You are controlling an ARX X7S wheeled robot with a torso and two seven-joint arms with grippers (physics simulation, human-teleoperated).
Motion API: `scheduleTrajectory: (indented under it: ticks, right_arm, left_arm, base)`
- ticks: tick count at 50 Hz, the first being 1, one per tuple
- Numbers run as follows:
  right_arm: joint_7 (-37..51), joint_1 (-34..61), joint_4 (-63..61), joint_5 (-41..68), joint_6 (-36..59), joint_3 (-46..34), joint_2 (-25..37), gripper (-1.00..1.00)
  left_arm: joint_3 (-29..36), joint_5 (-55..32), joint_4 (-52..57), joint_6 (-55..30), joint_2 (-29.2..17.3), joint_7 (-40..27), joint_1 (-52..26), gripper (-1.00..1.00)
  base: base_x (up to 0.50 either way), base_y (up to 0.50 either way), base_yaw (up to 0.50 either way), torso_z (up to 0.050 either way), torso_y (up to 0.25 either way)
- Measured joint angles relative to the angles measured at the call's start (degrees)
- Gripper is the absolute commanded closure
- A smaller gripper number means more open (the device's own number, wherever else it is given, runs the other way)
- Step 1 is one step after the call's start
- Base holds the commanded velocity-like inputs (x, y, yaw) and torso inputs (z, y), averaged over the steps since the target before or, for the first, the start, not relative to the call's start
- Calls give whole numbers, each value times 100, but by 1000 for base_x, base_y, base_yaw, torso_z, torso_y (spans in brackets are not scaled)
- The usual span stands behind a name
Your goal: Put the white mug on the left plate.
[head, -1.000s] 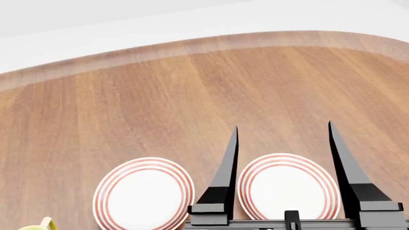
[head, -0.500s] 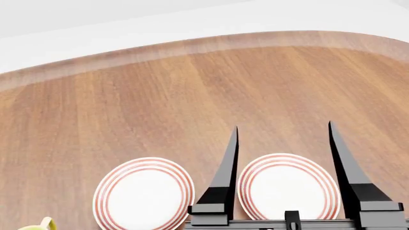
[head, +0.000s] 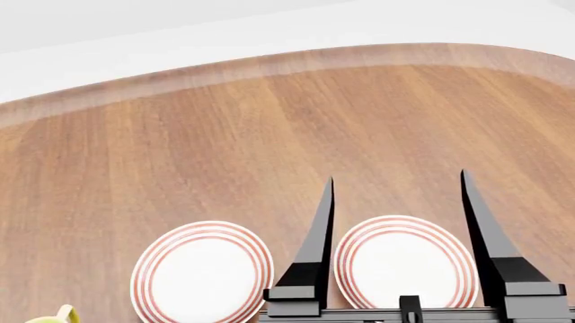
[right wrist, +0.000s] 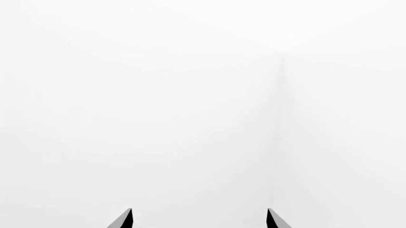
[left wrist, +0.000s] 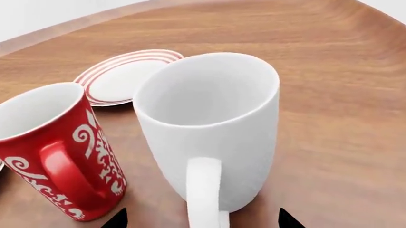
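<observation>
Right gripper [head: 395, 185] fingers spread wide above wooden table [head: 225, 134]; left gripper's spread unclear; white wall behind.

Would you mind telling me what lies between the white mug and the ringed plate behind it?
Nothing: in the left wrist view the white mug overlaps the plate, with a red mug close beside them on the left.

The right end effector [head: 395, 195] was matte black, with two long fingers tapering from blocky grey-edged bases to sharp points, joined by a flat black crossbar carrying a small upright tab at its middle. Of the left end effector [left wrist: 201, 219], only two black pointed fingertips showed.
</observation>
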Motion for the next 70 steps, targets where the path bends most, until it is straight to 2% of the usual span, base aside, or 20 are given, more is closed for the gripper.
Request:
scheduleTrajectory:
  ticks: [17,18,45,70]
  right_arm:
    - [58,9,6,52,-4,-20,46,-100]
    - [62,9,7,54,-4,-23,49,-100]
    - [155,53,47,108,-4,-94,110,-100]
    - [229,98,54,174,9,-125,157,-100]
  left_arm:
    - [44,-120,-277,62,89,-68,-170,-100]
    - [50,-126,-295,71,92,-73,-177,100]
    - [184,-219,-234,19,24,-158,-245,100]
    - [258,-207,1891,-1204,-305,3,-305,100]
  base:
    - [0,0,0,0,0]
    - [0,0,0,0,0]
    - [0,0,0,0,0]
    - [0,0,0,0,0]
